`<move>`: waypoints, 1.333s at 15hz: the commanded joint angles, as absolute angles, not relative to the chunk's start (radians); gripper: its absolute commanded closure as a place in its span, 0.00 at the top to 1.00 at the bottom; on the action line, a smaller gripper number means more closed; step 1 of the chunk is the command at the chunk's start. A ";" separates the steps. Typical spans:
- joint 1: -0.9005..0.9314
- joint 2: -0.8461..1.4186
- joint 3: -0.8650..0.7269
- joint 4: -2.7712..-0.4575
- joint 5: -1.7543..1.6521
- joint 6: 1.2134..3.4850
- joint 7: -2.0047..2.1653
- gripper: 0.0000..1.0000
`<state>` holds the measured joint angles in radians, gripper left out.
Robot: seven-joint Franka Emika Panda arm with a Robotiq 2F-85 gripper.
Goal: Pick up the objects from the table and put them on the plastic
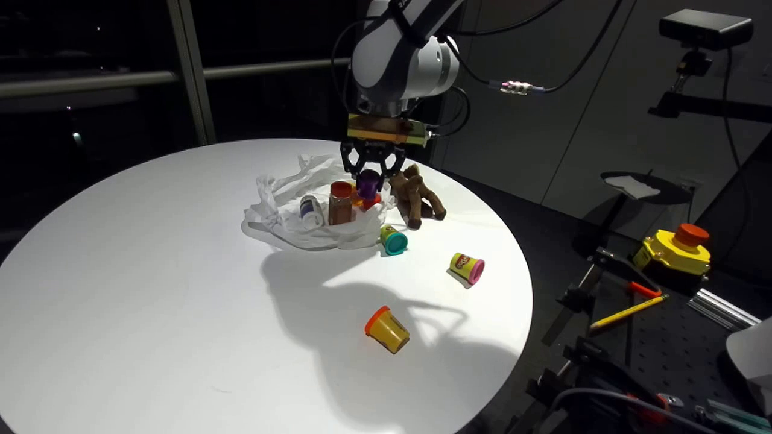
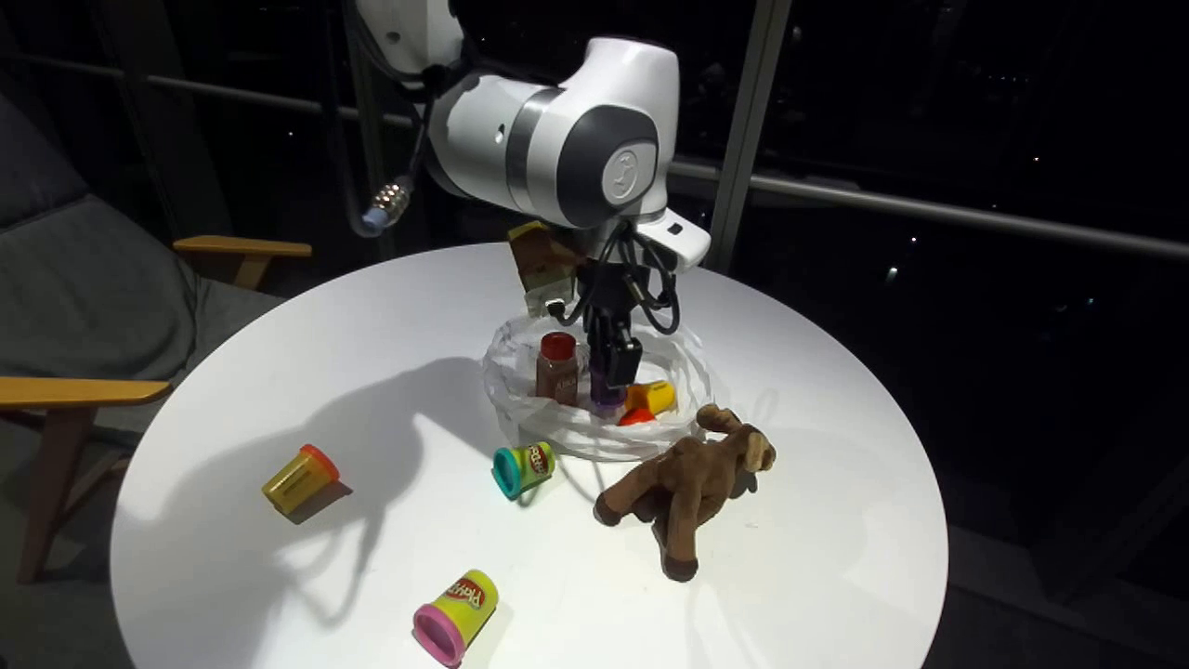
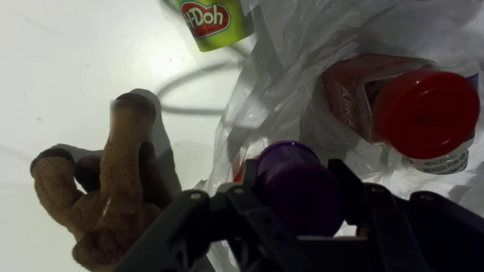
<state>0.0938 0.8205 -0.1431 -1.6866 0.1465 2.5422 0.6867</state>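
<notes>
My gripper (image 1: 369, 182) is shut on a purple tub (image 3: 298, 192), low over the plastic (image 1: 268, 200), a crumpled translucent white bag. Whether the tub rests on it, I cannot tell. Inside the bag stand a red-lidded jar (image 2: 557, 370) and a leaning blue-white bottle (image 1: 311, 212); a yellow tub (image 2: 656, 398) with a red piece (image 2: 637, 417) lies by the gripper. On the bare table, the brown plush animal (image 2: 692, 478) lies beside the bag. A teal-lidded tub (image 2: 526, 467) lies just outside its edge, a pink-lidded tub (image 2: 457, 613) and an orange-lidded tub (image 2: 299, 480) farther off.
The round white table (image 1: 151, 301) has an open edge all around. A grey chair (image 2: 93, 279) with wooden arms stands close to it. Beyond the table are a black cart (image 1: 651, 325) and a mounted camera (image 1: 705, 29). Cables hang from the arm.
</notes>
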 commanded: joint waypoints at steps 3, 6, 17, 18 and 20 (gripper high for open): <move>0.074 0.897 -0.113 -1.553 0.196 2.480 0.715 0.24; 0.078 0.939 -0.107 -1.503 0.196 2.450 0.731 0.24; 0.080 0.906 -0.110 -1.508 0.191 2.461 0.761 1.00; 0.090 0.879 -0.120 -1.531 0.181 2.466 0.767 1.00; 0.104 0.802 -0.129 -1.593 0.169 2.471 0.763 1.00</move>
